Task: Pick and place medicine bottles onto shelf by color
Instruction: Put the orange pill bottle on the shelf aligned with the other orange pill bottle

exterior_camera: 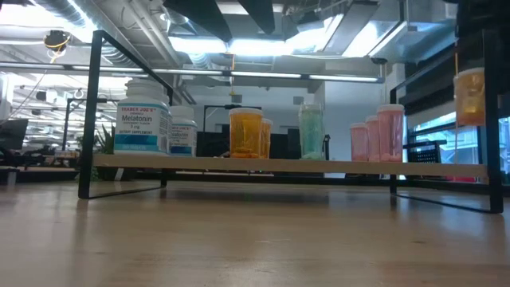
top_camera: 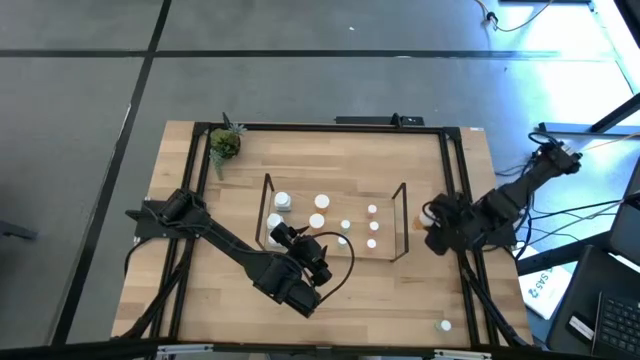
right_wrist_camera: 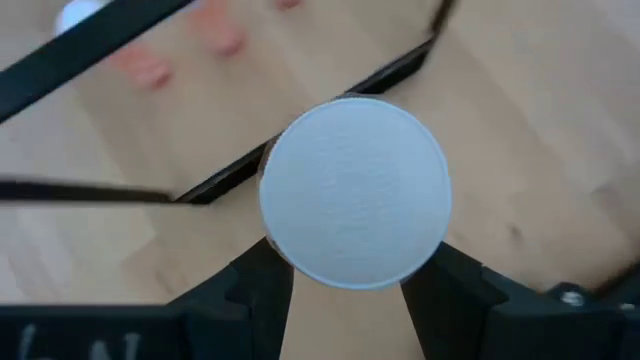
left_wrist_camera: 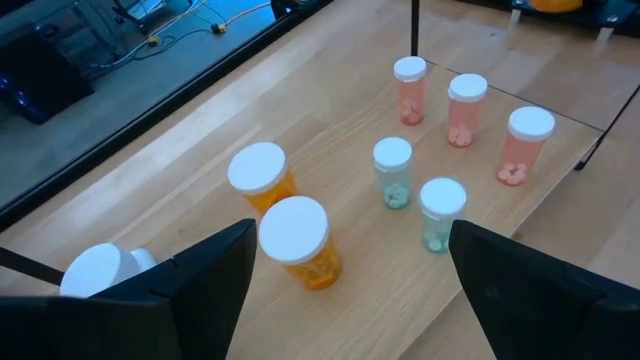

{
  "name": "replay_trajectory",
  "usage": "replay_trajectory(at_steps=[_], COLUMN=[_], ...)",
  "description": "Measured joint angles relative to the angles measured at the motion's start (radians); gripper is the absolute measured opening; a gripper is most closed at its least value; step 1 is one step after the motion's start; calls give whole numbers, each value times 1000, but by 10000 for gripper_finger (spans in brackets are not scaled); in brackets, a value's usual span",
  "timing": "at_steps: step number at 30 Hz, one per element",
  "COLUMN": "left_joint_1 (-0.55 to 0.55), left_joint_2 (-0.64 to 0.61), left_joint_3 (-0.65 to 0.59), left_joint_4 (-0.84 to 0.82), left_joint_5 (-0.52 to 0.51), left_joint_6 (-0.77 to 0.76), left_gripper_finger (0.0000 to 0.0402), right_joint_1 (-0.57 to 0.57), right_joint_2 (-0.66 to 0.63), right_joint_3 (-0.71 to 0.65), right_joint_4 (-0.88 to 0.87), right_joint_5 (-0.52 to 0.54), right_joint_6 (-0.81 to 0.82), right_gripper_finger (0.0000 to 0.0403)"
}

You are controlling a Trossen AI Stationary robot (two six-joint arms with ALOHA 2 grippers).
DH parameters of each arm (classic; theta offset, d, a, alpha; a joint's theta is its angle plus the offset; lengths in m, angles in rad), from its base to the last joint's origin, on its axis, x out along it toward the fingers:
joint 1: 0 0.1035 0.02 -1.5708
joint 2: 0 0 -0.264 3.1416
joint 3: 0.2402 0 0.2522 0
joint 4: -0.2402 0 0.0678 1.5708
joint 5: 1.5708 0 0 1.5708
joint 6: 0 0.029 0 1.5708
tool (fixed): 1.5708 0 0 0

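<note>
The shelf [top_camera: 330, 183] [exterior_camera: 279, 166] stands mid-table and carries white bottles [exterior_camera: 142, 123], orange bottles [exterior_camera: 245, 131] [left_wrist_camera: 298, 240], teal bottles [exterior_camera: 311, 129] [left_wrist_camera: 392, 170] and pink bottles [exterior_camera: 390, 131] [left_wrist_camera: 466, 108], all upright on their bases. My left gripper [top_camera: 287, 238] [left_wrist_camera: 345, 255] is open and empty above the shelf's near left part, over the orange bottles. My right gripper [top_camera: 432, 215] [right_wrist_camera: 350, 275] is shut on an orange bottle with a white cap [exterior_camera: 470, 96] [right_wrist_camera: 355, 190], just right of the shelf's right end. My right gripper pinches the orange bottle between its two fingers [right_wrist_camera: 265, 285], which sit on opposite sides of the body just under the white cap [right_wrist_camera: 355, 190]. The fingers come from above, pointing down. The bottle hangs upright, lifted clear, higher than the shelf's board.
A small green plant [top_camera: 225, 143] stands at the table's far left corner. A black frame [top_camera: 455, 170] edges the table. A small white-capped thing [top_camera: 444, 325] lies at the near right, inside the frame. Bare wood lies in front of the shelf.
</note>
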Motion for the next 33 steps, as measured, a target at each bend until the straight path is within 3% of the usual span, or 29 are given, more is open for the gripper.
replay_trajectory(at_steps=[11, 19, 25, 33], left_joint_1=[0, 0, -7, -12], left_joint_2=[0, 0, 0, 0], left_joint_3=[0, 0, 0, 0], left_joint_4=[58, 96, 96, 70], left_joint_5=[0, 0, 0, 0], left_joint_6=[0, 20, 152, 184], left_gripper_finger=[326, 326, 326, 326], right_joint_1=[234, 349, 373, 361], right_joint_2=[160, 299, 420, 603], right_joint_3=[0, 0, 0, 14], right_joint_4=[63, 276, 500, 638], right_joint_5=[-27, -63, -71, -86], right_joint_6=[118, 172, 169, 112], right_gripper_finger=[172, 172, 172, 172])
